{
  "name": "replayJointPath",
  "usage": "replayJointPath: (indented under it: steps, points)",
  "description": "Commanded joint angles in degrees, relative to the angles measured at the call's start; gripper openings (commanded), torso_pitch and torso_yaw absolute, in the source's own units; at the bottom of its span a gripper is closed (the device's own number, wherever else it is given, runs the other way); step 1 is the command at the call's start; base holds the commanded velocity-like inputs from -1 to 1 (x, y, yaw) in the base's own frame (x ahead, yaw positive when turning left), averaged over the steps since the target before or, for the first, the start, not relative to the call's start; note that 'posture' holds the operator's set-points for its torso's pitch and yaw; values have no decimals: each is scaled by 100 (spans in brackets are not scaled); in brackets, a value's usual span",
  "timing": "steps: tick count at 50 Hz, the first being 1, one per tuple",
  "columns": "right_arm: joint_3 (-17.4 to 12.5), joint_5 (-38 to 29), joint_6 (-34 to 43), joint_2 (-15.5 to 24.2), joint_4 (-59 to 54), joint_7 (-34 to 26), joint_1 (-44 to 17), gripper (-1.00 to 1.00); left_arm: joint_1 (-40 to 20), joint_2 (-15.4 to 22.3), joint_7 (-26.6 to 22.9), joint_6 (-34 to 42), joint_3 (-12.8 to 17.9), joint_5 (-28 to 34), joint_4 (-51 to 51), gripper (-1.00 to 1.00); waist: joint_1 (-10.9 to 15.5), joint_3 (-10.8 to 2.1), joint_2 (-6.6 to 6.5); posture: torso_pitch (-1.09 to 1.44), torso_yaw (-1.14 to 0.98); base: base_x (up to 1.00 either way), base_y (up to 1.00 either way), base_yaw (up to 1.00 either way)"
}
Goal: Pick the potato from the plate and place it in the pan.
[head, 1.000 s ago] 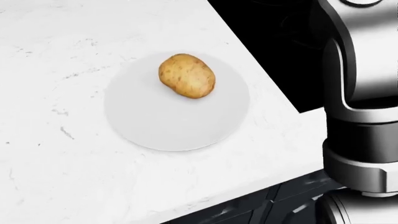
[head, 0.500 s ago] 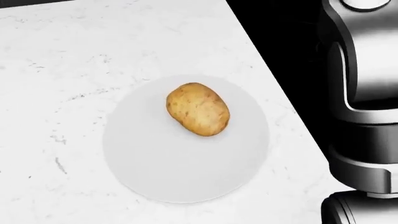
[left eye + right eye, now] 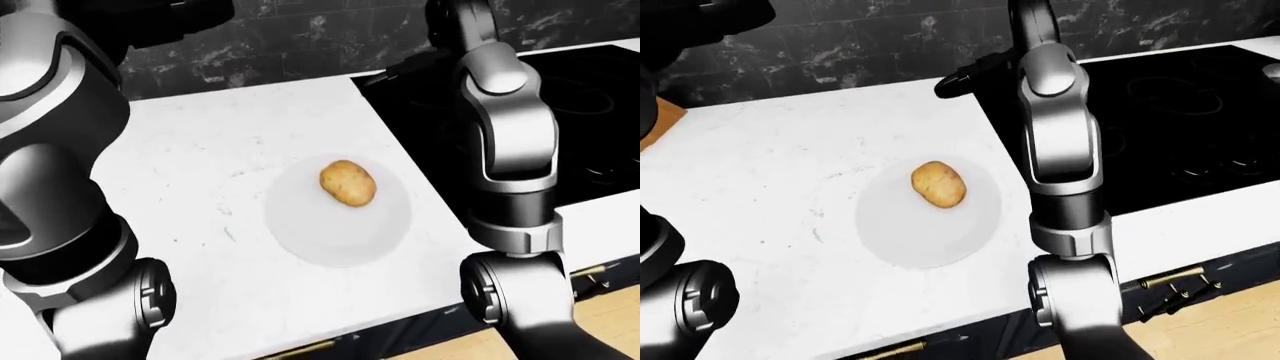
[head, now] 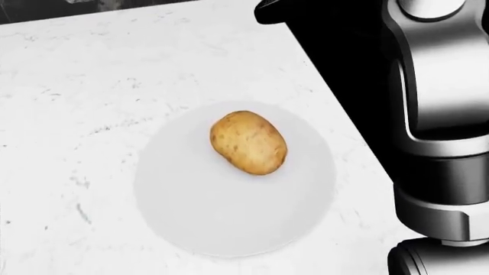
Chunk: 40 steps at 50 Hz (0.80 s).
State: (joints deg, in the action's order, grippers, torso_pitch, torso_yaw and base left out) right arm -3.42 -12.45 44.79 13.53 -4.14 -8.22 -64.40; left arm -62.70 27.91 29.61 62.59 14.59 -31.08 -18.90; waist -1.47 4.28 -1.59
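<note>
**A:** Where was the right hand [image 3: 958,77], and what were its fingers doing?

**B:** Only a dark, flat shape showed at the end of the raised grey metal right arm [image 3: 1060,142], near the top of the right-eye view, over the seam between counter and stove. Whether the fingers were spread or closed could not be told. It held nothing that could be seen and was well apart from the potato.

**A:** And the left hand?

**B:** It was out of sight. Only the bulky grey-and-black left arm [image 3: 60,187] filled the left edge of the left-eye view, its joints standing over the counter's left part.

**A:** Where did the potato sit?

**B:** The brown, speckled, oval potato [image 4: 248,142] lay on the round, flat white plate [image 4: 199,212], a little above and right of the plate's middle in the head view, its long axis tilted. Nothing touched it.

**A:** What lay around the plate?

**B:** The plate rested on the white marble counter [image 4: 84,91], near its right edge. Just beside that edge, to the right, was the flat black glass stove [image 3: 1180,112]. Along the top ran a dark veined stone wall [image 3: 300,45]. No pan showed clearly.
</note>
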Motion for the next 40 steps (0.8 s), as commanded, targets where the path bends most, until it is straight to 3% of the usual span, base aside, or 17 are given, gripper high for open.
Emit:
replayJointPath:
  steps: [1, 19, 34, 40]
  points:
    - [-21, -74, -83, 54, 224, -52, -214, 100, -175, 73, -8, -161, 55, 16, -101, 100, 2, -173, -7, 0, 0, 0, 0, 0]
    - [195, -623, 135, -139, 428, -853, 33, 100, -155, 81, -1, -167, 52, -1, -112, 100, 48, -196, 17, 0, 0, 0, 0, 0]
    - [247, -918, -100, -382, 215, -1085, 176, 100, -152, 69, -11, -153, 41, 20, -124, 100, 79, -237, 30, 0, 0, 0, 0, 0]
    - [213, -938, 116, -331, 462, -1459, 215, 100, -148, 71, -26, -168, 37, 36, -105, 100, 84, -247, 35, 0, 0, 0, 0, 0]
